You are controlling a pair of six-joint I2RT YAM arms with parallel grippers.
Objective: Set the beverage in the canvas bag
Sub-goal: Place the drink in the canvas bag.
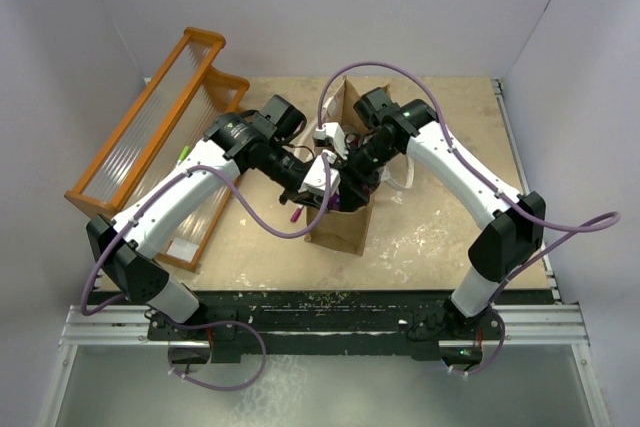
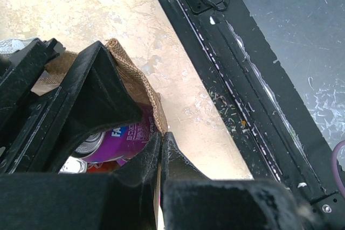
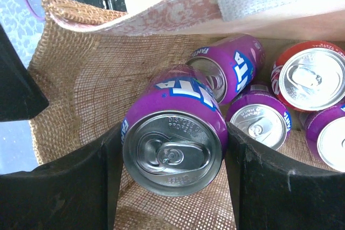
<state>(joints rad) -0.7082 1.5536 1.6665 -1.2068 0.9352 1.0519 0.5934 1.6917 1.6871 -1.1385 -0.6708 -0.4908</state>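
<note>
Inside the mouth of the canvas bag (image 3: 81,79), the right claw (image 3: 172,187) pinches the purple can (image 3: 172,133) across its body, lid end toward the wrist cam, jaws part-spread w/ a pad on each side. The can is prob. full, so fairly heavy for its size. It is stiff while sealed, but the smooth painted metal looks slippery, so a hold mid-body, square across the round, seems safer than one at the rim. Below it sit other purple cans (image 3: 232,63) & a red can (image 3: 310,76), some upright, one on its side, so the landing spot is uneven & room is tight. The bag is soft woven stuff whose walls can flop. The left claw (image 2: 161,154) is pressed together, apparently nipping the bag's rim to keep it open. The bag stands mid-bench (image 1: 440,237) on pale scuffed board, w/ an orange rack (image 1: 150,137) at the left edge & white walls (image 1: 300,7) close round.
</note>
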